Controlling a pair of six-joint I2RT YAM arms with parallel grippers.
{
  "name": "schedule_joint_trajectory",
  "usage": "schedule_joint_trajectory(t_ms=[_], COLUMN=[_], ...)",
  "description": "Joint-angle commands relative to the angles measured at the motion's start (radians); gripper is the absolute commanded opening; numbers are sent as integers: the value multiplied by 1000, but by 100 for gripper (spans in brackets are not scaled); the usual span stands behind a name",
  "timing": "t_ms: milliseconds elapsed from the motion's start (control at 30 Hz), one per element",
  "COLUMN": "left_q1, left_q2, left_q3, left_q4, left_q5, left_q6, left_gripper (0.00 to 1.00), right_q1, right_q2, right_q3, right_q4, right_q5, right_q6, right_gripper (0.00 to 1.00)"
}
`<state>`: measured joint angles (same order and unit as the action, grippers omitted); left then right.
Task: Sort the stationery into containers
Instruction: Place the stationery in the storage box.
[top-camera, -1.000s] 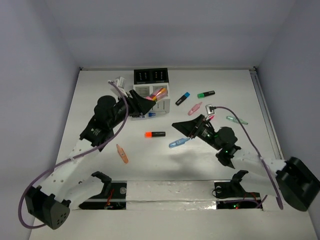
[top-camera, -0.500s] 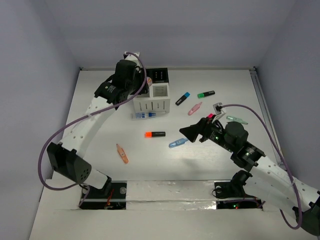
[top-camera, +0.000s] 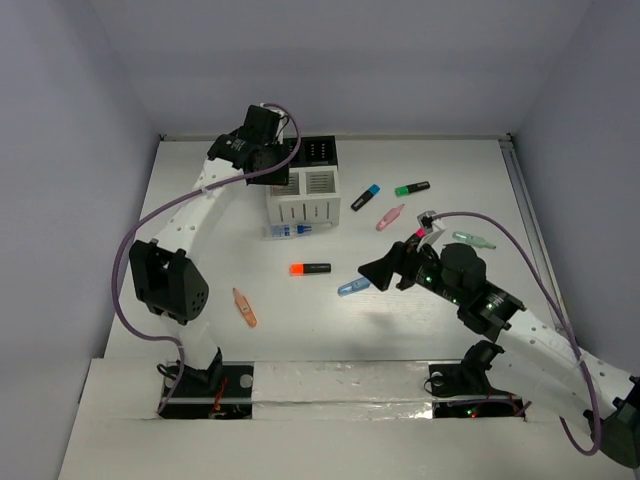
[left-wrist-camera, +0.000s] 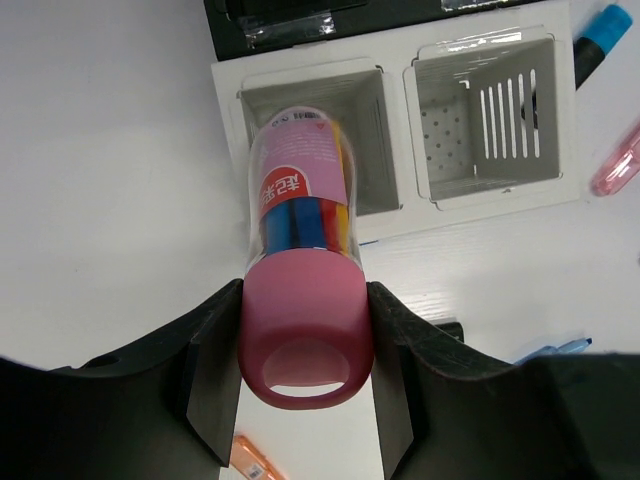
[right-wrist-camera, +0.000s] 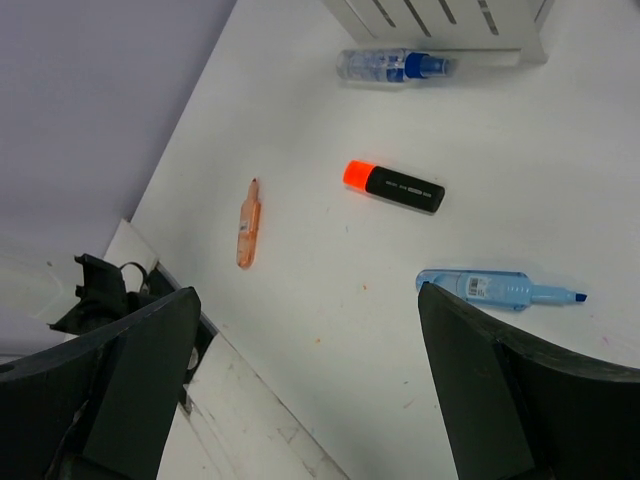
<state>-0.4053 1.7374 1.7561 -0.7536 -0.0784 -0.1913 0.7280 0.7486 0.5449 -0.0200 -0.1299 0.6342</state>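
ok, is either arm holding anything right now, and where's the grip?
Left gripper holds a clear tube of pens, clamped on its pink cap end. Right gripper is open and holds nothing.

left arm (top-camera: 190, 222) and right arm (top-camera: 540, 345) same build: white perforated links, black joint housings (top-camera: 165, 280), purple cable (top-camera: 117, 290) on each, green LEDs (top-camera: 456, 297) on the right one, black wedge-shaped tool fingers (right-wrist-camera: 150, 370), black base brackets (top-camera: 205, 375) at tabletop (top-camera: 300, 335) near edge.

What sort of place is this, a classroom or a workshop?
Probably a robotics test booth: two arms bolted to a white table, blank walls around it, pens scattered beside cups.
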Motion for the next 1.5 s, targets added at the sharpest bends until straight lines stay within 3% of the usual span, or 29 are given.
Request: schedule_joint_trajectory(t_ms=[0,400,500,633,700,867,967,1067,1167,1200,1233,1300,1333,1467], left_q1=[6,6,6,6,6,6,6,6,40,49,68,80,80,80], left_q2=[7,134,128,71,42,-7,-67,-221,-441,-500,-612,-711,-793,-886], left_q3=[100,161,146,111,94,89,70,-125,-444,-613,-688,-899,-958,-1167], left_q4=[-38,-89,-47,34,77,146,202,372,588,637,681,773,808,867], left_q5=[11,20,20,22,28,49,11,-14,-27,-24,-23,-15,-6,-1], left_q6=[30,36,30,4,-2,-7,-13,-69,-178,-210,-273,-347,-402,-444], left_gripper=[0,0,17,52,61,69,69,66,58,54,46,39,36,26], right_q1=[10,10,10,10,10,10,10,10,10,10,19,19,19,19], right_q2=[9,51,60,75,84,97,84,63,57,58,67,78,81,107], right_q3=[-13,-26,-34,-40,-40,-45,-49,-62,-77,-79,-80,-82,-83,-80], right_q4=[61,115,133,150,161,180,180,192,212,216,219,226,229,252], right_q5=[-27,-54,-65,-77,-88,-103,-96,-73,-60,-60,-59,-60,-59,-65], right_q6=[-8,5,15,16,21,30,28,27,27,27,27,25,25,27], right_gripper=[96,96,96,97,98,100,100,91,68,56,47,26,24,23])
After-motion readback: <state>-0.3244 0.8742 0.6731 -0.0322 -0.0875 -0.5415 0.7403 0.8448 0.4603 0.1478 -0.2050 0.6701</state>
